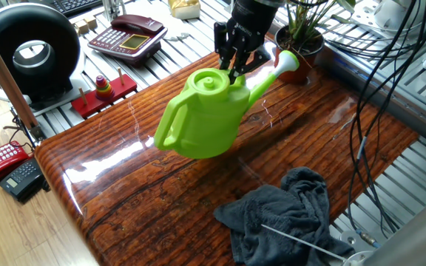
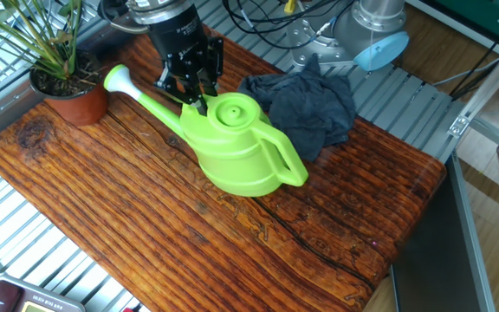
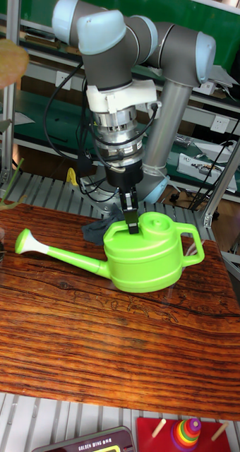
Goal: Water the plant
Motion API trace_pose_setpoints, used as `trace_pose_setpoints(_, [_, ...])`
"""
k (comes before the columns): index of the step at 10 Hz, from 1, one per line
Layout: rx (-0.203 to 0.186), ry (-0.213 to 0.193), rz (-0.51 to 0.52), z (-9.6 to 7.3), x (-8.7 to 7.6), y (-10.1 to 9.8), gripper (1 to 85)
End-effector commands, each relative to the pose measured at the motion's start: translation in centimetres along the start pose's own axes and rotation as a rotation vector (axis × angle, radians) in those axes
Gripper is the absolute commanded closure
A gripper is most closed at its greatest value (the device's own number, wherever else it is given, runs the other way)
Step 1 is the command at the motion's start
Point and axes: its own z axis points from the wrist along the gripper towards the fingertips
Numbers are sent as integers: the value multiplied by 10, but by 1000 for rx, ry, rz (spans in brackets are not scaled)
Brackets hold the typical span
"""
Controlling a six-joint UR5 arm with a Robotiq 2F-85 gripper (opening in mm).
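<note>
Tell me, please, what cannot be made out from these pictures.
- Water in the can: its closed top hides the inside in every view.
- Plant: cut off by the left edge in the tall view; partly hidden behind the gripper in one fixed view.

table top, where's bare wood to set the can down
Bare wood runs along the table's near edge in the other fixed view, in front of the watering can. Crowded: the plant corner by the spout, and the grey cloth behind the can.
</note>
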Motion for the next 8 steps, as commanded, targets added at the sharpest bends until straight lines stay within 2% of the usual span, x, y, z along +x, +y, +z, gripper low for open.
trace_pose_setpoints(1, [3,-12,5,-2,-3,0,847])
trace_pose_setpoints(3, [-12,75,3,-3,17,4,847])
trace_pose_setpoints(8, [-15,145,27,-7,32,9,847])
